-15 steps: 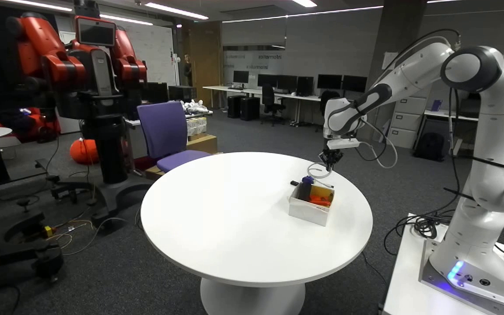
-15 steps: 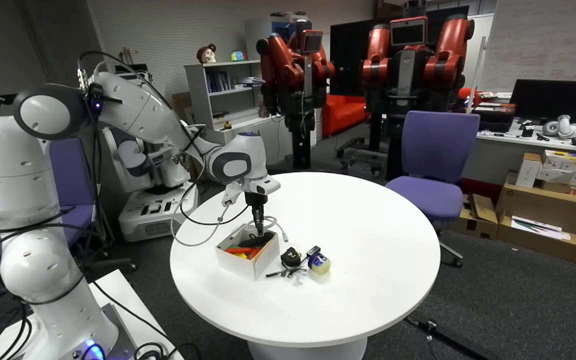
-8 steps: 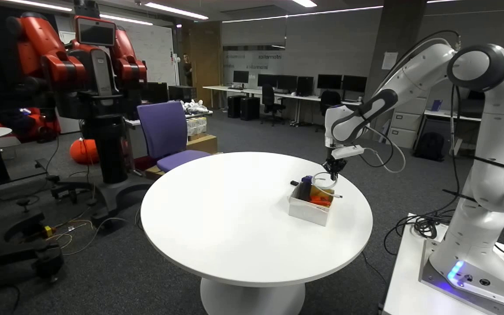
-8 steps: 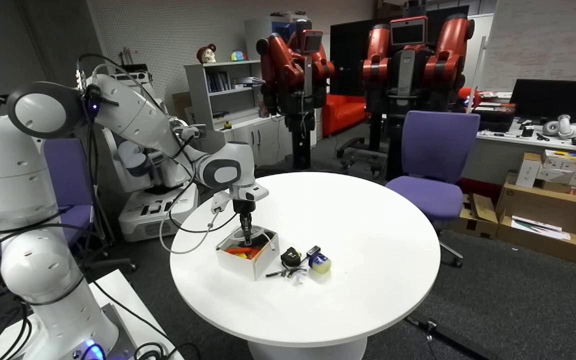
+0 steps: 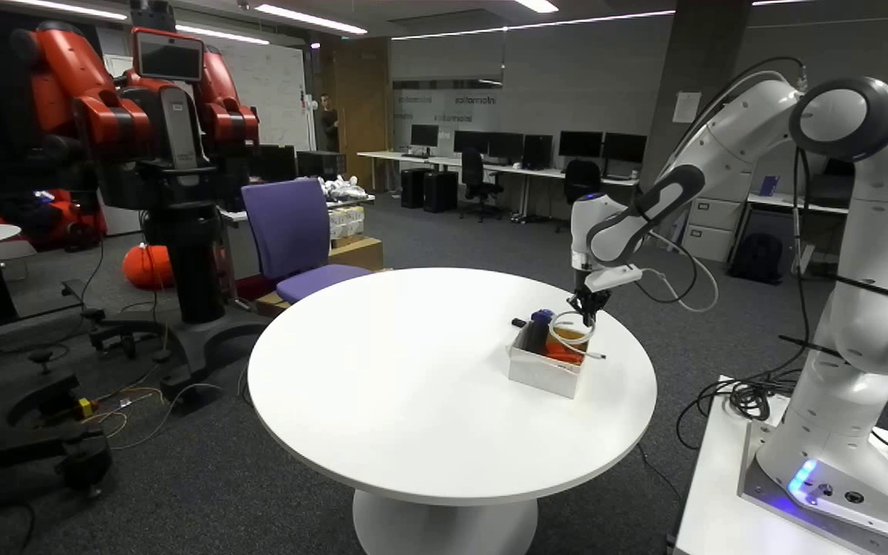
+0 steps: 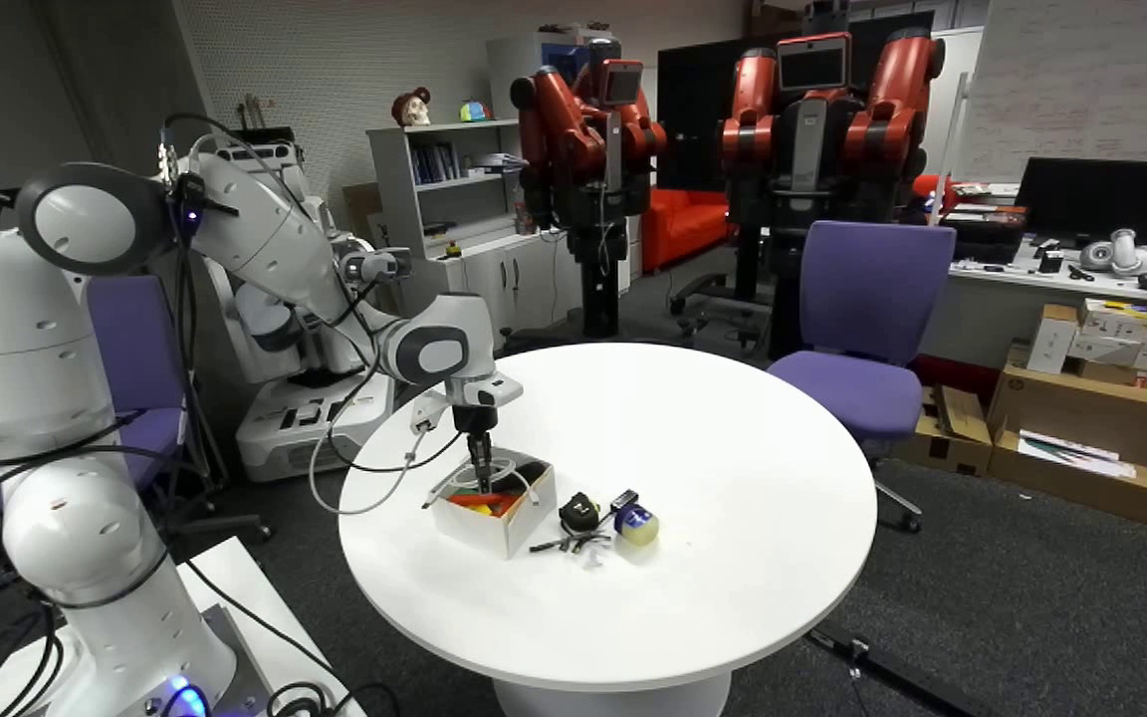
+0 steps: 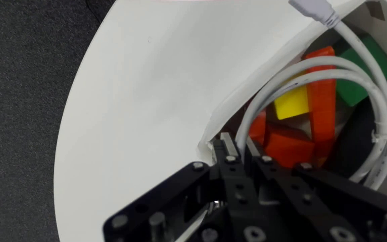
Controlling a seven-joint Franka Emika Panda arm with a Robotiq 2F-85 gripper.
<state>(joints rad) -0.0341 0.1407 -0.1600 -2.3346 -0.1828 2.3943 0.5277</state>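
Observation:
My gripper (image 7: 240, 143) is shut on a coiled white cable (image 7: 255, 104), which a tie bundles; one strand runs between the two fingertips. The gripper is low over one corner of an open white box (image 7: 247, 89), and the coil lies across its opening. In both exterior views the gripper (image 5: 586, 316) (image 6: 483, 486) points down at the box (image 5: 540, 374) (image 6: 479, 528). One cable end with its plug sticks out past the rim. Inside the box are an orange-red piece (image 7: 323, 111), a yellow block (image 7: 292, 102), a green block (image 7: 364, 67) and a dark object. Whether the cable touches them I cannot tell.
The box stands on a round white table (image 6: 733, 597). Beside it lie a black tape measure (image 6: 578, 512), a jar with blue and pale yellow parts (image 6: 637, 524) and small dark items (image 6: 573, 543). A purple chair (image 6: 847, 393) stands by the table's edge.
My gripper has moved down and over the box, carrying the cable. The coil shifted a little over the box opening. The other things on the table have not moved.

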